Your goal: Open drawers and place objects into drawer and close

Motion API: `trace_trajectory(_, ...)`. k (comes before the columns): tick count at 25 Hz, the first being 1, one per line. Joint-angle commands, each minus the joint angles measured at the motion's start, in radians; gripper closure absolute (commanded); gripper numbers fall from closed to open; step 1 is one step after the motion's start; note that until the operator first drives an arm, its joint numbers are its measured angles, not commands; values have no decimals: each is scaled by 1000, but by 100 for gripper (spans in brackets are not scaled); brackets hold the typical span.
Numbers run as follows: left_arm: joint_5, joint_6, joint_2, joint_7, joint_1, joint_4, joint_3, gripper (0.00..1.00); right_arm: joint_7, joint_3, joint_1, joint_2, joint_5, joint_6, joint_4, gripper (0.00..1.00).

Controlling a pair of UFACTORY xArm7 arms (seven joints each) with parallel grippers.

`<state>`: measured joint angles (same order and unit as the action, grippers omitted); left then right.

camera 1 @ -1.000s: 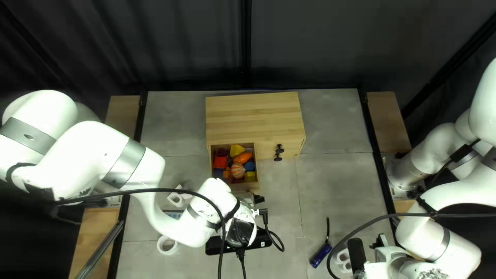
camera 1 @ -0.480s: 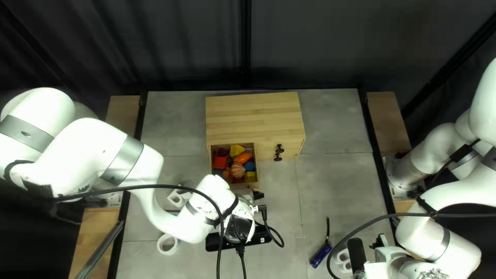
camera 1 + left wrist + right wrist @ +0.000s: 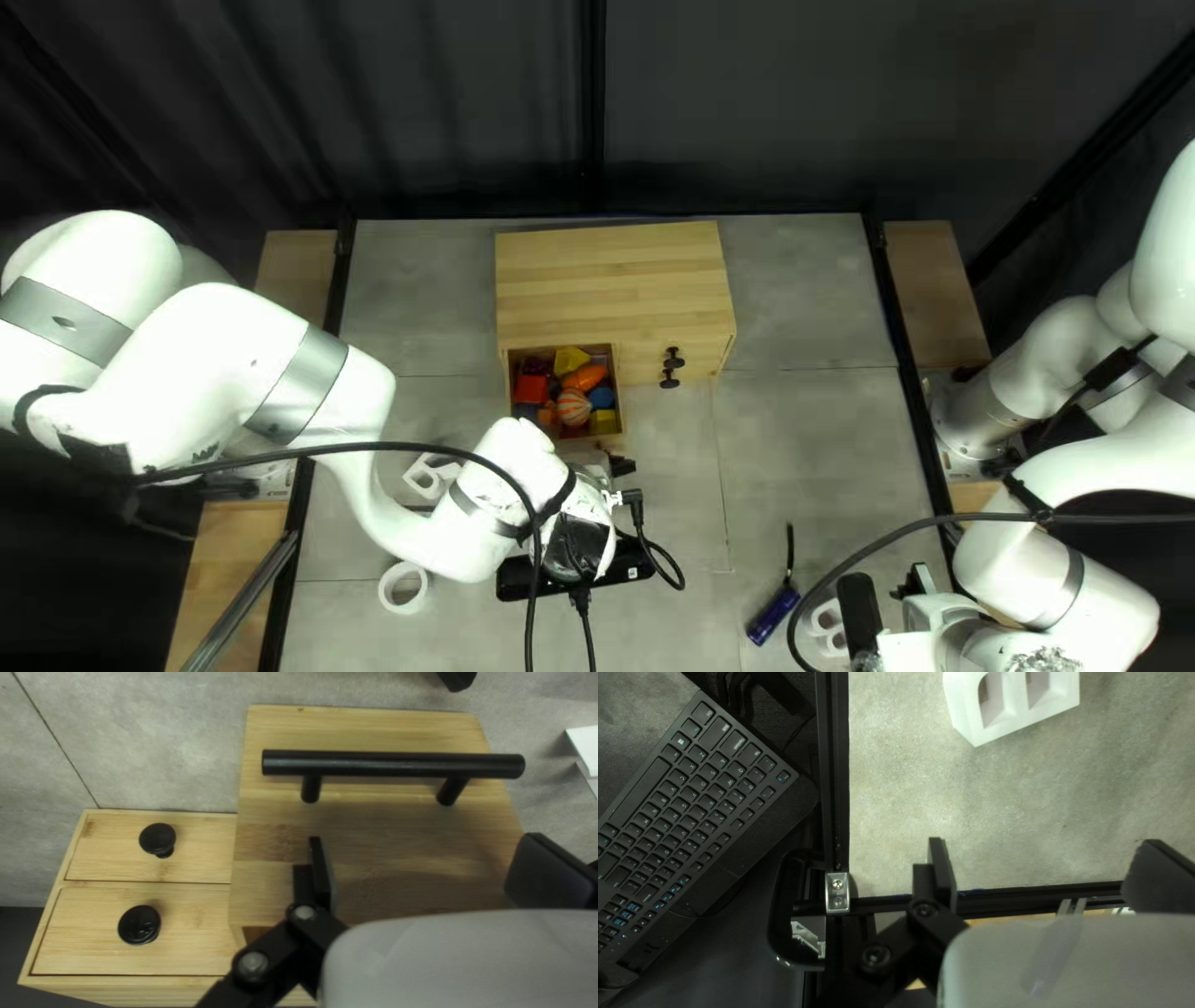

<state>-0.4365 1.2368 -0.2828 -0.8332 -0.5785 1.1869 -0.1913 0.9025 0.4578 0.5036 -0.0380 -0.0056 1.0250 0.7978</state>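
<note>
Drawer [image 3: 374,840] stands pulled out ahead of your left hand [image 3: 598,469], whose fingers are spread apart behind its black bar handle [image 3: 392,763]. Inside lie coloured blocks [image 3: 530,390] and a striped ball [image 3: 574,408]. Its wooden cabinet [image 3: 610,274] sits on the bench [image 3: 809,448]. Farther out, your right hand [image 3: 919,580] is spread too, near a white holder [image 3: 1011,723] with hollows.

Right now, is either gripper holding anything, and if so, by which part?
Nothing is held. The left gripper is open, with the black drawer handle ahead of it, ungripped. The right gripper is open too.
</note>
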Motion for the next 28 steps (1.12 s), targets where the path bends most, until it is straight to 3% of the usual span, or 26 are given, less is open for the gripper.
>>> trace_trajectory(1, 2, -1, 4, -2, 3, -4, -2, 0, 0, 0, 0, 0, 0, 0, 0, 0)
trace_trajectory(28, -29, 7, 11, -4, 18, -29, -23, 0, 0, 0, 0, 0, 0, 0, 0, 0)
